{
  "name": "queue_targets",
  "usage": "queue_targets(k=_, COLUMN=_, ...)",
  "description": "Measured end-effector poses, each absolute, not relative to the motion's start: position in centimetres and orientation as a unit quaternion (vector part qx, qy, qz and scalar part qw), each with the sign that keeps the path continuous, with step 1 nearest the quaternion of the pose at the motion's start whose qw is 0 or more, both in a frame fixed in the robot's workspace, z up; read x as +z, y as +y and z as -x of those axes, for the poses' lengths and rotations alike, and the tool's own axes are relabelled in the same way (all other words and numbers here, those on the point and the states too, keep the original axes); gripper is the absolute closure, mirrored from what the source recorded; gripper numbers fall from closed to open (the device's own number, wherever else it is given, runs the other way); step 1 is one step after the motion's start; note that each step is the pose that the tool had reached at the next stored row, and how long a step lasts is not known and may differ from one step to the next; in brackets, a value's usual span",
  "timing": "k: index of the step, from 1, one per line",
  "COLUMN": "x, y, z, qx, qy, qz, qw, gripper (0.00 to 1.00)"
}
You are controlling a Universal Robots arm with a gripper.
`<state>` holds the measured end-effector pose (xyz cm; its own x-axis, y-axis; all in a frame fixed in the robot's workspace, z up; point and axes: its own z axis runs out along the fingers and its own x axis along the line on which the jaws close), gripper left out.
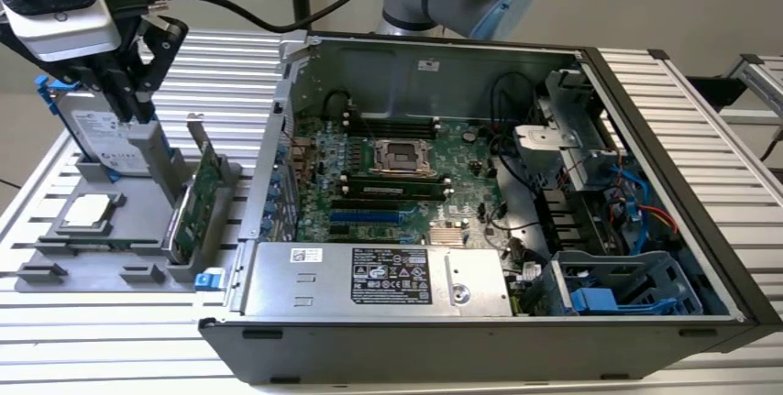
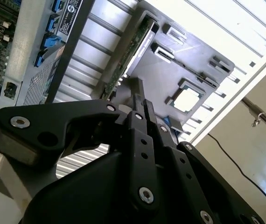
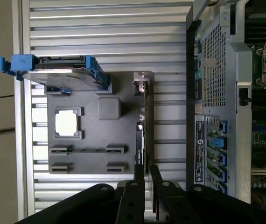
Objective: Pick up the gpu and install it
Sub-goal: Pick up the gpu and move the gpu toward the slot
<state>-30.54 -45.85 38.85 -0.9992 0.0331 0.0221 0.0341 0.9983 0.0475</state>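
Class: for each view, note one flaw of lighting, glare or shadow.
Exterior view: even light, the computer case shaded inside. Second wrist view: the table blows out white behind the dark end effector. First wrist view: the CPU chip glares blank white.

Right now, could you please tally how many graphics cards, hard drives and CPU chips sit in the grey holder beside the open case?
In the grey holder:
gpu, standing on edge: 1
hard drive in its blue frame: 1
CPU chip, lying flat: 1
Total: 3
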Motion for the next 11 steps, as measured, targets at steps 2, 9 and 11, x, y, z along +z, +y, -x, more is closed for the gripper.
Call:
queue_targets(k=2, x=38.85, y=-45.85, z=30.54, qx=-0.024, qy=-1.0, qz=0.017, qw=0.011, gripper=0.0)
queue_targets(k=9, x=38.85, y=-45.89, z=30.54, qx=-0.024, qy=-1.0, qz=0.017, qw=0.011, gripper=0.0)
queue_targets(k=11, x=38.85, y=-45.9, z=30.54, qx=-0.024, qy=-1.0, qz=0.017, qw=0.011, gripper=0.0)
